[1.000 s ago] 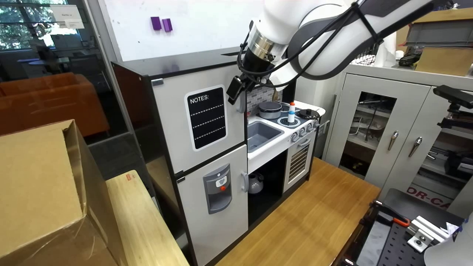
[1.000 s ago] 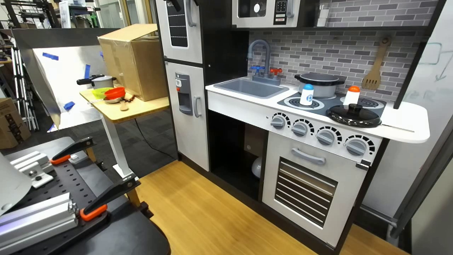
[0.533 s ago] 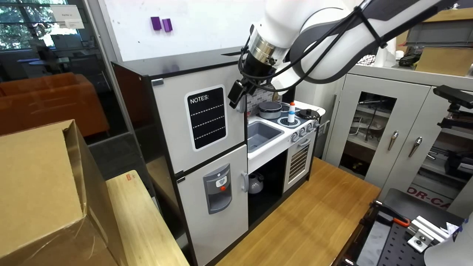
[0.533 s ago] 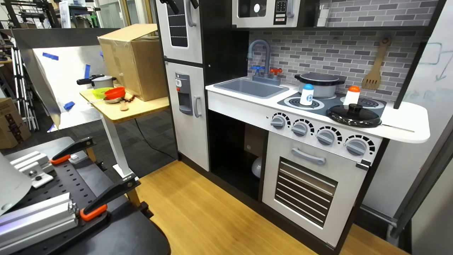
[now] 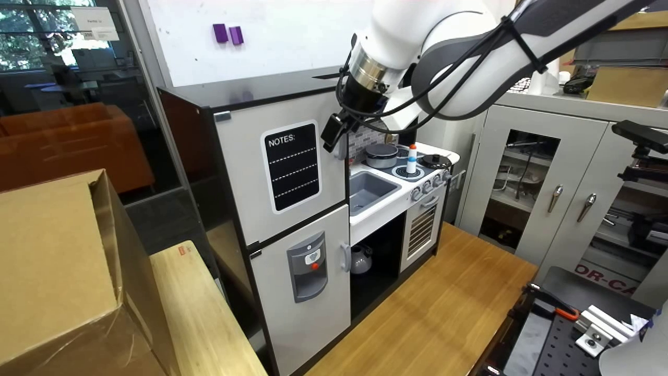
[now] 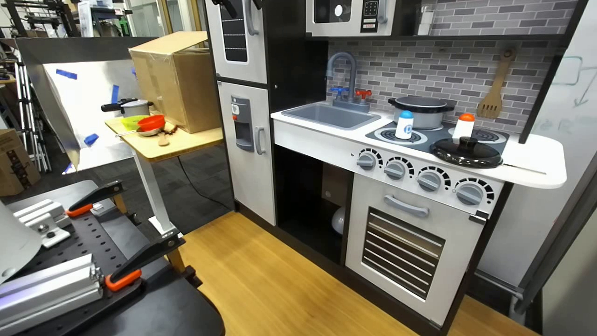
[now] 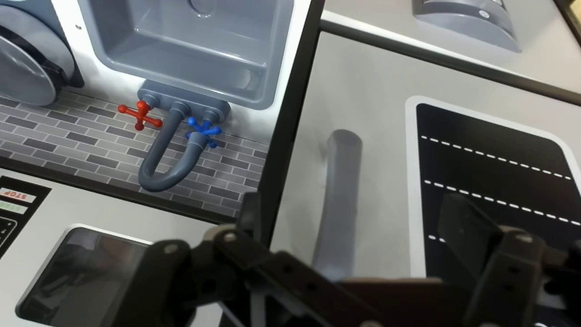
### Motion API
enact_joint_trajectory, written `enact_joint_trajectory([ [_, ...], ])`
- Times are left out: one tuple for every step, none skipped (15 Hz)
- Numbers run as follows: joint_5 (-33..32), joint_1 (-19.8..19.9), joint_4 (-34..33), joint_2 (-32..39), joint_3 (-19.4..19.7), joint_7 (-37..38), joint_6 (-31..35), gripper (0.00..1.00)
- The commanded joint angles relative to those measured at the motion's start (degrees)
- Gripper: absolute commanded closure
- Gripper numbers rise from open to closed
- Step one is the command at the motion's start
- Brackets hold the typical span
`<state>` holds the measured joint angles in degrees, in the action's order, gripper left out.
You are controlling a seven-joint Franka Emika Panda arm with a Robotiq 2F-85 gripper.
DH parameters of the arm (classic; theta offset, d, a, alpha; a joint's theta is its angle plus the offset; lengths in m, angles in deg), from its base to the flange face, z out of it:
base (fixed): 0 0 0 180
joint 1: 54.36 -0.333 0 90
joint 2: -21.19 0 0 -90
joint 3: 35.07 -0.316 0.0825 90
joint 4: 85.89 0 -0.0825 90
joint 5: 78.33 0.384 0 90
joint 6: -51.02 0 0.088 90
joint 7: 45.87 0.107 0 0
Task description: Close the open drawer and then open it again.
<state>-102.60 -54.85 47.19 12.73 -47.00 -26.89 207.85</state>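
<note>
The black two-fingered gripper (image 7: 352, 206) just dipped a little, spread wide, holding nothing; the white NOTES-board fridge door (image 5: 292, 167) looks closed, so pulling probably comes next.

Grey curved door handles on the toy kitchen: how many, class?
4: NOTES-door handle, upper left; dispenser-door handle, below it; microwave handle, top centre; oven-door handle, lower right.

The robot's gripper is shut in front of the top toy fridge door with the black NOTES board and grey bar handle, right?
Not quite: the gripper is open, not shut. The wrist view shows its fingers spread apart. The rest is right: it is in front of the top toy fridge door with the black NOTES board and grey bar handle.
</note>
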Motion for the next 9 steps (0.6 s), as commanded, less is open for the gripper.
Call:
enact_joint_trajectory([
  [-2.55, 0.56, -1.55, 1.27, -0.76, 3.48, -1.63, 0.15],
  [-2.63, 0.45, -1.57, 1.38, -0.72, 3.83, -1.72, 0.2],
  [-2.57, 0.36, -1.54, 1.48, -0.71, 4.01, -1.71, 0.29],
  [-2.45, 0.3, -1.51, 1.55, -0.73, 4.11, -1.77, 0.36],
  [-2.25, 0.23, -1.44, 1.59, -0.73, 4.07, -1.82, 0.44],
  [-1.91, 0.13, -1.34, 1.6, -0.71, 3.93, -1.86, 0.52],
  [-1.91, 0.13, -1.27, 1.63, -0.74, 3.89, -1.88, 0.58],
  [-1.87, 0.13, -1.19, 1.65, -0.75, 3.79, -1.91, 0.61],
  [-1.8, 0.16, -1.11, 1.68, -0.73, 3.72, -1.96, 0.61],
])
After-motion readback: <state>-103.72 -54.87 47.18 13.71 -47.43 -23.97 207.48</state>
